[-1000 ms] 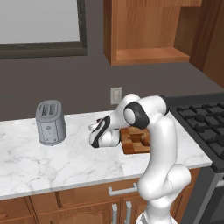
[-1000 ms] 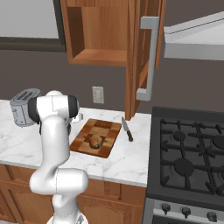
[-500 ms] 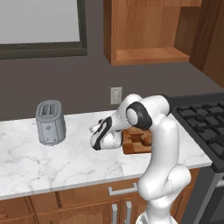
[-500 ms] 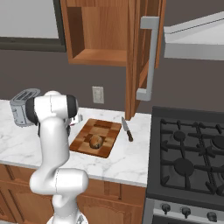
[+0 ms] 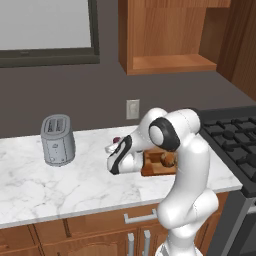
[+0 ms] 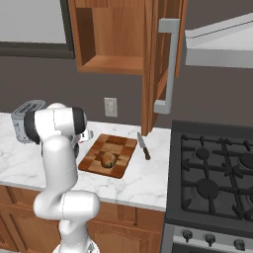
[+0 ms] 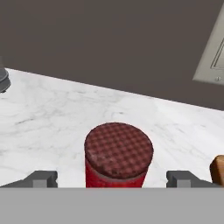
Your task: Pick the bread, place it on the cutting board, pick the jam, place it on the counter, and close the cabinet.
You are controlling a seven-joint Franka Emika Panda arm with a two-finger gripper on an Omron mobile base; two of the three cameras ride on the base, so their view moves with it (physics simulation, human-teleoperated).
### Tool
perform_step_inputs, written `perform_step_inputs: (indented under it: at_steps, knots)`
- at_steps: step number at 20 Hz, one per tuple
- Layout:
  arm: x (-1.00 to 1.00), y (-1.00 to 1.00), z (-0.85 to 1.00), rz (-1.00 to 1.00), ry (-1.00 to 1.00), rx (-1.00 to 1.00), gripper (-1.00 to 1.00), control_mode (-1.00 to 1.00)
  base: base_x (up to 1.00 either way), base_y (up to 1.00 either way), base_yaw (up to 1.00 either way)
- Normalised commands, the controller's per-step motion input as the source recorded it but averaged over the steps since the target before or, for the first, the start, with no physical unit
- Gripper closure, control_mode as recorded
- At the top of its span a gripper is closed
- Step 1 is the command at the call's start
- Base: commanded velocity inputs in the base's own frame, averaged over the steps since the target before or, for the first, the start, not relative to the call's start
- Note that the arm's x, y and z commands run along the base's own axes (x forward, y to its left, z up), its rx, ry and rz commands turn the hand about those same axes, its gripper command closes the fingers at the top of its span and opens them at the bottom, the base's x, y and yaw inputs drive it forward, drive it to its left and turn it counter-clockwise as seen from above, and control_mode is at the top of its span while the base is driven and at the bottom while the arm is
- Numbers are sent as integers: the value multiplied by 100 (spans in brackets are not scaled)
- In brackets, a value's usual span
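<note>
The jam (image 7: 118, 153), a small red jar with a dark checkered lid, stands upright on the white marble counter (image 7: 52, 109). My gripper (image 7: 113, 179) is open around it, one fingertip (image 7: 43, 178) on each side with a gap to the jar. In the left base view the gripper (image 5: 112, 149) hovers low beside the jam (image 5: 116, 140). The bread (image 6: 107, 160) lies on the checkered cutting board (image 6: 117, 143), also seen as bread (image 5: 168, 159) on the cutting board (image 5: 151, 169). The cabinet (image 6: 106, 34) is open, its door (image 6: 159, 59) swung out.
A silver toaster (image 5: 57, 140) stands at the left of the counter (image 5: 55, 185). A knife (image 6: 144, 146) lies right of the board. A black stove (image 6: 217, 173) borders the counter on the right. A wall outlet (image 7: 214, 52) is behind.
The jaws have spread slightly wider around the jam. The arm has shifted to the right in the left base view; the other things have barely moved.
</note>
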Motion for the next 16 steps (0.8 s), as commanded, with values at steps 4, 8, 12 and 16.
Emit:
perform_step_inputs:
  at_steps: [4,8,12,16]
  knots:
    - [-20,-20,0,0,-8,1,-100,-100,0,0,0]
    - [-8,-23,5,0,-9,3,-100,-100,0,0,0]
    - [-9,-23,15,0,-12,4,-100,-100,0,0,0]
    - [-11,-21,24,0,-9,4,-100,-100,0,0,0]
